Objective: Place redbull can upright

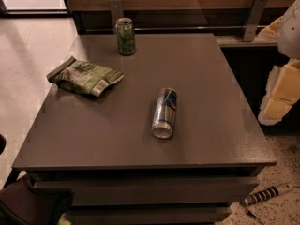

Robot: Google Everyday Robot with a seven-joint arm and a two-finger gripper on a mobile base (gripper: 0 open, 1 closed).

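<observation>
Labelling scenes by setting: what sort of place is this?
Probably an office break area: grey counter with drawers, snack bag, green can and toppled redbull can. The gripper is not in view.

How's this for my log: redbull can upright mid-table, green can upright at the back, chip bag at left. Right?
No: the camera view shows the redbull can lying on its side there. The green can upright at the back and the chip bag at left are correct. The pincer hangs beyond the right edge of the table.
</observation>
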